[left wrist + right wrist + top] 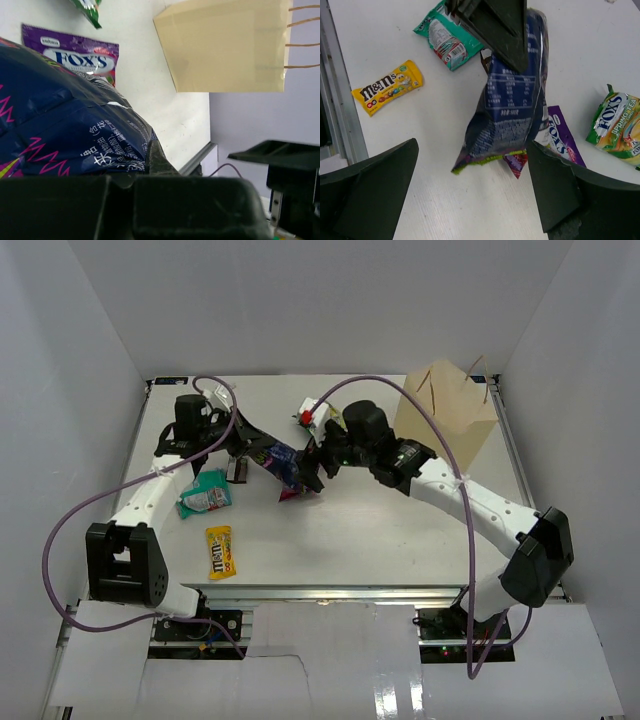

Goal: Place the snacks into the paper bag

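Note:
My left gripper (258, 455) is shut on the top of a dark blue snack packet (283, 466) and holds it hanging above the table; the packet also shows in the right wrist view (512, 100) and the left wrist view (65, 130). My right gripper (470, 192) is open, its jaws wide on either side of the packet's lower edge without touching it. A purple packet (561, 140) with a red-pink part lies under it. A green-yellow packet (617, 125), a teal packet (205, 492) and a yellow packet (221, 551) lie on the table. The paper bag (447, 412) stands at the back right.
White walls enclose the table on three sides. A purple cable (420, 400) loops over the table beside the bag.

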`<action>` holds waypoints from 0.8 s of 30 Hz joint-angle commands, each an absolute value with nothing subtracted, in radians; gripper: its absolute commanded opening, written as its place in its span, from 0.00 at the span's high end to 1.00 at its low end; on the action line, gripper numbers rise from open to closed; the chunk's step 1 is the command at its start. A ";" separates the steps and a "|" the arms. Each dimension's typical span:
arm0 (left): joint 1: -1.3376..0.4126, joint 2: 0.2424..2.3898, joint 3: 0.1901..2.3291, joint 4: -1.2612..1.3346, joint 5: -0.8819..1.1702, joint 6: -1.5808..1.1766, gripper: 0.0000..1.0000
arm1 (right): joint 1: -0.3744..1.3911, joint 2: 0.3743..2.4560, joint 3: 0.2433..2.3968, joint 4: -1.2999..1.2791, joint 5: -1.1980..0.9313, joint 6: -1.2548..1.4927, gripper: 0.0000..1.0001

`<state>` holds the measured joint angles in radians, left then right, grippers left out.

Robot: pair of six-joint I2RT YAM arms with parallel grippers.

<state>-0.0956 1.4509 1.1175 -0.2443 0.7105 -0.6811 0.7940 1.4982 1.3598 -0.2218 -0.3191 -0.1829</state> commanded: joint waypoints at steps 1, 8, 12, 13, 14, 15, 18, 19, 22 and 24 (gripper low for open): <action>-0.115 1.361 1.106 -0.163 0.709 -0.790 1.00 | 0.883 1.519 1.367 -0.132 -0.044 -0.166 0.06; -0.143 1.328 1.097 -0.161 0.706 -0.873 1.00 | 0.977 1.620 1.397 -0.055 0.239 -0.187 0.06; -0.152 1.318 1.092 -0.160 0.719 -0.903 1.00 | 0.983 1.654 1.411 -0.041 0.245 -0.209 0.05; -0.158 1.318 1.091 -0.158 0.724 -0.910 1.00 | 0.986 1.663 1.414 -0.038 0.256 -0.212 0.04; -0.163 1.316 1.088 -0.153 0.724 -0.920 1.00 | 0.989 1.686 1.420 -0.029 0.264 -0.216 0.04; -0.167 1.309 1.083 -0.152 0.723 -0.923 1.00 | 0.992 1.698 1.425 -0.025 0.270 -0.218 0.04; -0.179 1.293 1.077 -0.149 0.721 -0.933 1.00 | 0.991 1.746 1.453 -0.014 0.287 -0.222 0.01; -0.181 1.289 1.074 -0.149 0.721 -0.936 1.00 | 0.992 1.758 1.459 -0.012 0.294 -0.227 0.00; -0.183 1.270 1.069 -0.147 0.724 -0.940 1.00 | 0.991 1.760 1.468 -0.012 0.278 -0.236 0.25; -0.183 1.262 1.068 -0.146 0.726 -0.951 1.00 | 0.992 1.753 1.459 -0.012 0.250 -0.242 0.35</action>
